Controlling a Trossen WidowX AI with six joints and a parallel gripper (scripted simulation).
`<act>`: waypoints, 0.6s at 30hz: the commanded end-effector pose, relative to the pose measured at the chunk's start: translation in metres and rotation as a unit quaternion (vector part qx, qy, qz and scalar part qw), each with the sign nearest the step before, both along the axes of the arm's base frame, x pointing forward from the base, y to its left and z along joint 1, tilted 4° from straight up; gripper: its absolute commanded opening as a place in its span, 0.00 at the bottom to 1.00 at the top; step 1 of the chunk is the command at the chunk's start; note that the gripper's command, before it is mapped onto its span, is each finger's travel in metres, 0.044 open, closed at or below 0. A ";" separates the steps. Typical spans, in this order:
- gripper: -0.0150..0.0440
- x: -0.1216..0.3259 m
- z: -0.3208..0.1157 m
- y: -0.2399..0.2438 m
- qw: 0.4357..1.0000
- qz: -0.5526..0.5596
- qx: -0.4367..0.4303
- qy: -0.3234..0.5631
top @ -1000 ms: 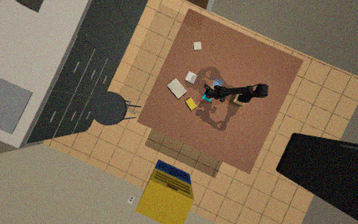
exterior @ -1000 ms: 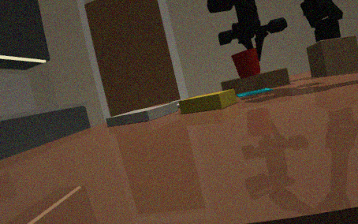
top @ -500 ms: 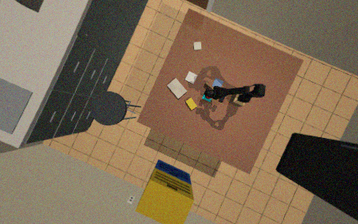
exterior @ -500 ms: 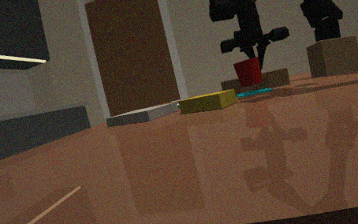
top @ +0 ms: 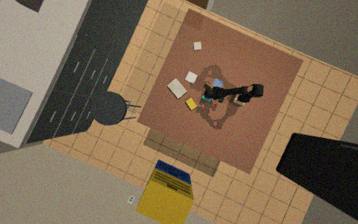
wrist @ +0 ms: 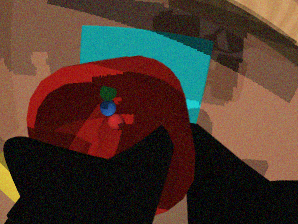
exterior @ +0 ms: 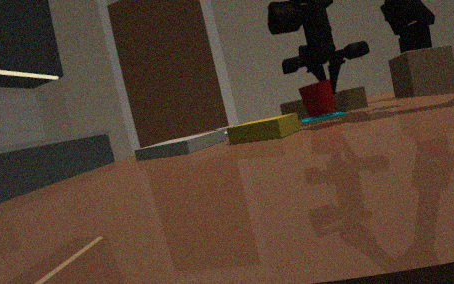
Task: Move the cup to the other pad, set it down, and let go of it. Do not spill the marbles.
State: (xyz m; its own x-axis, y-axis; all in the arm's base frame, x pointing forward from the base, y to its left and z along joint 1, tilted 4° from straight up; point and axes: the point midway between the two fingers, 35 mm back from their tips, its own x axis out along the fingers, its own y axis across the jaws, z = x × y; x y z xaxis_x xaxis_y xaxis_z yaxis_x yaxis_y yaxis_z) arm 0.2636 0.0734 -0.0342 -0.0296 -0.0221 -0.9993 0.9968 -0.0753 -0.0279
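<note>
The red cup (exterior: 318, 100) (wrist: 142, 67) is upright with a slight tilt, low over the teal pad (top: 206, 99) (exterior: 325, 118) (wrist: 135, 42). Its base meets the pad's outline in the exterior view; whether it touches cannot be told. A green marble (wrist: 108, 93), a blue marble (wrist: 108, 108) and a red marble (wrist: 115, 121) lie inside the cup. My gripper (exterior: 329, 86) (wrist: 181, 129) is shut on the cup's wall at the rim. The blue pad (top: 218, 83) lies beside the arm in the top view. The cup's base is hidden in the wrist view.
A low wooden bar (exterior: 352, 98) (wrist: 277, 19) stands behind the cup. A yellow block (top: 192, 103) (exterior: 262, 131) (wrist: 7, 184) lies near the teal pad. A flat pale box (top: 177, 88) (exterior: 170, 149) and a white block (top: 191, 77) lie farther out, with another white block (top: 197, 46) beyond.
</note>
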 end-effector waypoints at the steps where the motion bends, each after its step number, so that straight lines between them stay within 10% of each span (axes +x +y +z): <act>1: 0.25 0.000 0.001 0.000 1.000 0.000 0.000 -0.001; 9: 0.25 0.000 0.001 0.000 1.000 0.000 0.000 -0.001; 18: 0.47 0.000 0.001 0.000 1.000 0.000 0.000 -0.001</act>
State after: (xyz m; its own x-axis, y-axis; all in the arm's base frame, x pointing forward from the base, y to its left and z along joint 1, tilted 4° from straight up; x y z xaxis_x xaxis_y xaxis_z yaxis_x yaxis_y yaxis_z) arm 0.2638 0.0735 -0.0340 -0.0287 -0.0219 -0.9993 0.9968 -0.0753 -0.0270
